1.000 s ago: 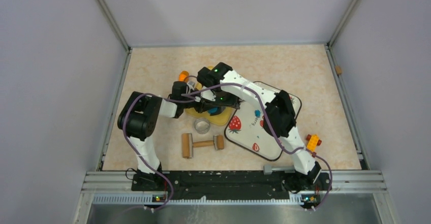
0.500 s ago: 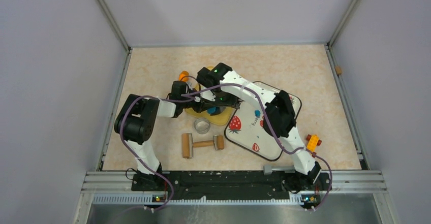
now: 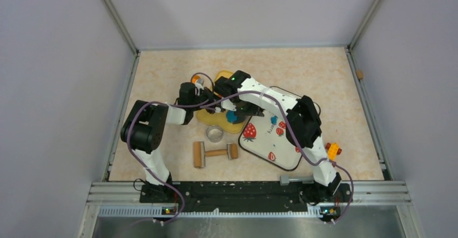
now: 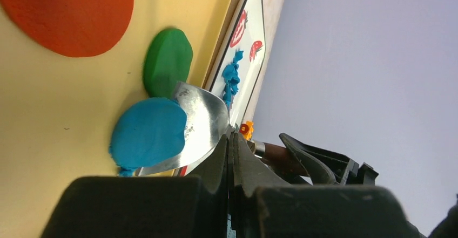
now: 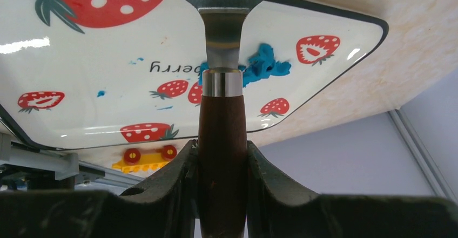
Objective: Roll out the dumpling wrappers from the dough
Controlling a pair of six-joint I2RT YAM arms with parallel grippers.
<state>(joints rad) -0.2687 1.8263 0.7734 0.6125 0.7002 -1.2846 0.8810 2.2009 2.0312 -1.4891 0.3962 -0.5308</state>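
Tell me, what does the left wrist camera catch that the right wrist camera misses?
Only left wrist: the red disc, green disc and blue wrapper disc on the yellow board. Only right wrist: printed lettering and a grey metal rail. Both: the spatula, the strawberry tray and ragged blue dough scraps.

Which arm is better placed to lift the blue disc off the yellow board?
Right. Right end effector grips the spatula, blade at the blue disc; left end effector is shut, empty.
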